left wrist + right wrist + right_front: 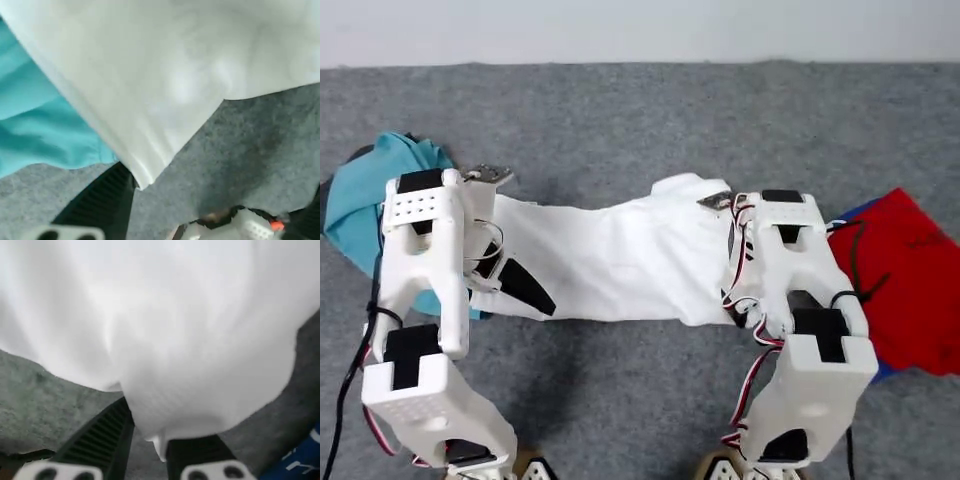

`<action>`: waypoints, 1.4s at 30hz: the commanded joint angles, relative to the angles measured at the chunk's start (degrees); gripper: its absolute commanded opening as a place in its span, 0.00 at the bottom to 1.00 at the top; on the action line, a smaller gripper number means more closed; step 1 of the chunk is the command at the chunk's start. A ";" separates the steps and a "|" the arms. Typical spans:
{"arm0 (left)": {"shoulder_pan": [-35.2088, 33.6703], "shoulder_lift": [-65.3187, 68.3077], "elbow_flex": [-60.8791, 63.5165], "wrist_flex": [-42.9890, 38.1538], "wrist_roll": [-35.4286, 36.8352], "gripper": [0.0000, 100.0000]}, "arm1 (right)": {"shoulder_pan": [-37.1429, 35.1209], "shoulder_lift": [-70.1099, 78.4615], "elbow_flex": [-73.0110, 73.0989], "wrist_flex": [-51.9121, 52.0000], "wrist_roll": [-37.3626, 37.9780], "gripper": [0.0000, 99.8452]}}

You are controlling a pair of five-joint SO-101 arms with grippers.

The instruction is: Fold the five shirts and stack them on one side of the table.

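Looking down from the high camera, the white shirt (620, 260) is drawn out lengthwise across the middle of the grey table (620, 120), spanning the gap between the two arms. The left gripper (485, 176) sits at one end of it. The right gripper (716, 201) is at the other end, where the cloth bunches into a small hump. The arms' white bodies cover both ends of the shirt, so from up here you can't make out how the cloth meets either gripper. A teal shirt (360, 210) is crumpled on the far side of the left arm, partly under it. A red shirt (910, 280) lies beyond the right arm, with a blue shirt (878, 372) poking out from beneath it.

The left wrist view gets in under what the overhead hides. The white shirt's folded hem runs slantwise across the table, its corner ends right at the gripper, and the teal shirt lies just behind it. That gripper is open, not clamped on the hem.

The right wrist view settles the matter for its side. The two black ribbed fingers (100, 440) are squeezed together with a tongue of white cloth pinched between them. The rest of the shirt billows above them and blocks nearly everything beyond, leaving slivers of grey table at the sides and one corner of the blue shirt.
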 commanded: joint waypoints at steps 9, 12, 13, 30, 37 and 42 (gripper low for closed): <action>0.62 -8.00 -0.22 -3.96 2.37 0.48 | -0.13 -0.84 -1.32 1.80 0.09 0.01; 0.62 -8.00 -0.22 -4.40 3.52 0.48 | -0.13 -0.84 -1.32 1.63 0.09 0.01; 0.70 -8.00 -0.31 -4.40 3.08 0.48 | -0.13 -0.84 -1.32 1.54 0.09 0.01; 8.26 -8.00 -0.22 -9.67 1.41 0.48 | -0.13 -0.84 -1.23 1.71 0.09 0.01; 9.14 -8.00 -0.22 -9.85 1.14 0.48 | -0.13 -0.84 -1.05 1.54 0.09 0.01; 8.53 -8.00 -0.22 -9.93 0.35 0.48 | -0.13 -0.84 -1.05 1.54 0.09 0.01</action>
